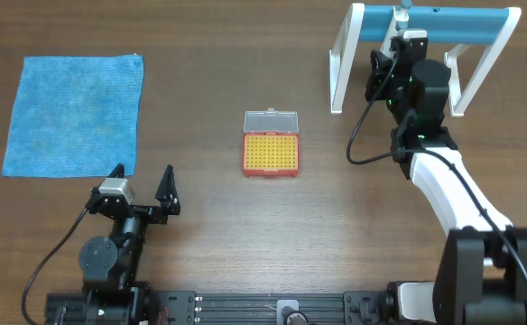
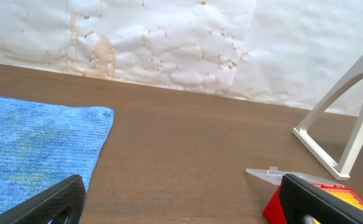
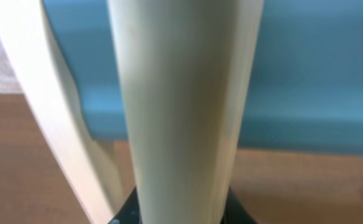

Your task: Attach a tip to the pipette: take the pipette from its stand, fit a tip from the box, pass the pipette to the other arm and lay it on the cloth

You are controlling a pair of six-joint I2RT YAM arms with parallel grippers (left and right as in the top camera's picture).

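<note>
One lift under way: my right gripper (image 1: 399, 45), closed, seemingly holds the pipette (image 3: 181, 106) at its stand (image 1: 480, 23), worktop's far-right corner; I'm raising it; left gripper (image 1: 143, 171) spread wide.

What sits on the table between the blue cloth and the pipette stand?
In the top view, only the open tip box, with bare table either side.

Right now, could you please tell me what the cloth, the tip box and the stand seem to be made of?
Cloth: fabric, likely microfibre; matte blue, ribbed weave, soft uneven edges.
Tip box: seemingly hard plastic; red base, clear lid lying open, yellow grid inside.
Stand: plastic or painted metal, hard to tell; smooth white legs, blue crossbar with slight sheen.
</note>
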